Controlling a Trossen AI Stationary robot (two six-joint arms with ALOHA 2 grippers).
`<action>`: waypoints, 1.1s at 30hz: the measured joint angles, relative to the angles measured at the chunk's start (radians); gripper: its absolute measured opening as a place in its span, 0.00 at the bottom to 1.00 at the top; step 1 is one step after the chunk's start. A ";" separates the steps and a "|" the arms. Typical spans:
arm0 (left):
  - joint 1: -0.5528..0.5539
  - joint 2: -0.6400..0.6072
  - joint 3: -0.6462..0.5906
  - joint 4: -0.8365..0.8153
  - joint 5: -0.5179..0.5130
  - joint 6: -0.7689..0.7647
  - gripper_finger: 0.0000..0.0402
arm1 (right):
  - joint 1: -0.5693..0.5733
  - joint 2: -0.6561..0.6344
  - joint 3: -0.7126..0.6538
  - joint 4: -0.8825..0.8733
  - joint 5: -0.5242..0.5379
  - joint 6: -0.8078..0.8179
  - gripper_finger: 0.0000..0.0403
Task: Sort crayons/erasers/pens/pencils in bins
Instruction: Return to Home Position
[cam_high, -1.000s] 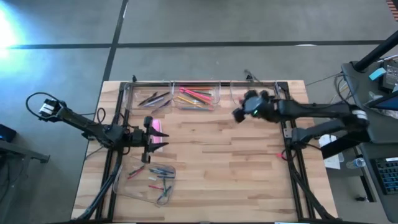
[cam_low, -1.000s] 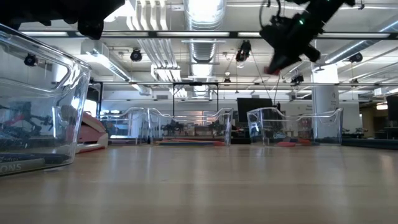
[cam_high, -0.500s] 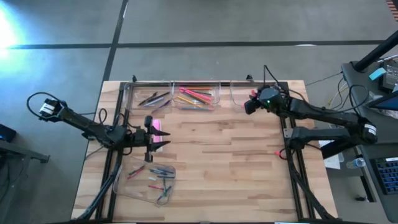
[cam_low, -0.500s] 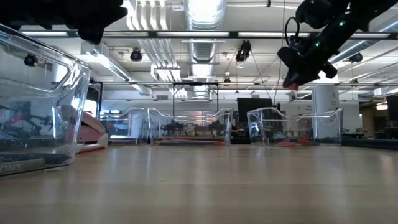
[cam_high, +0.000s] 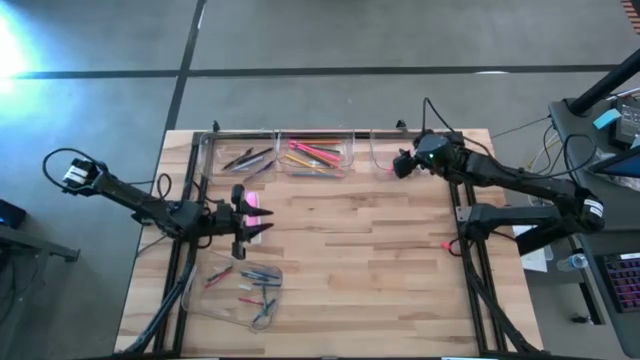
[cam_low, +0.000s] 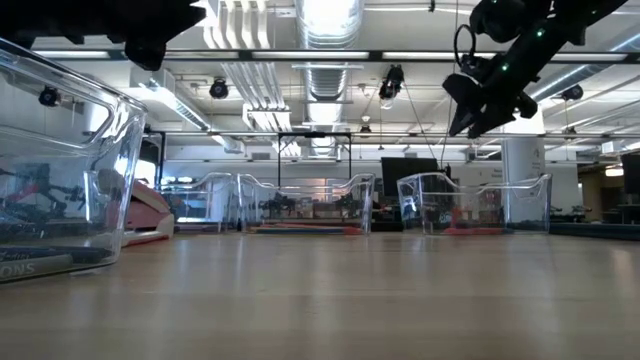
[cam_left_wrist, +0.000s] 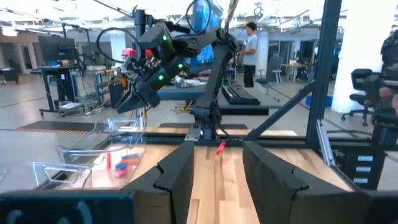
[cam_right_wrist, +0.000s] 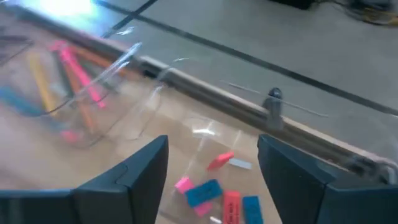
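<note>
On the pale wooden table (cam_high: 360, 270) the left gripper (cam_high: 258, 222) hovers, jaws spread and empty, beside the near bin (cam_high: 196, 290) of crayons (cam_high: 258, 285). Along the back edge lie pens (cam_high: 245, 158), pencils (cam_high: 312, 154), then erasers (cam_right_wrist: 204, 191) under the right gripper (cam_high: 398, 168), its jaws parted, empty. Grey concrete floor (cam_high: 300, 40) lies beyond.

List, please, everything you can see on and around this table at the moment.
Light wooden table: one, beneath everything.
Clear plastic rectangular bins: four; three along the far edge, one front left.
Slim dark grey pens: several, far-left bin.
Long thin pencils: several, orange, pink, yellow; far-middle bin.
Small block erasers: several, blue, pink, red; far-right bin.
Short stubby crayons: several, red, blue, dark; front-left bin.
Flat pink object: one, table's left side.
Person: one, room behind.
Left gripper: open, beside pink object.
Right gripper: open, high over far-right bin.
</note>
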 joint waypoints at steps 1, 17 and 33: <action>0.000 0.000 0.004 0.001 0.000 0.000 0.31 | 0.001 0.000 0.003 0.002 -0.018 -0.014 0.59; 0.081 -0.051 0.140 -0.199 0.000 -0.001 0.31 | 0.082 -0.037 -0.098 0.445 -0.918 -0.316 0.33; 0.208 -0.225 0.105 -0.303 0.000 -0.007 0.30 | 0.105 -0.425 -0.436 0.684 -0.977 -0.264 0.06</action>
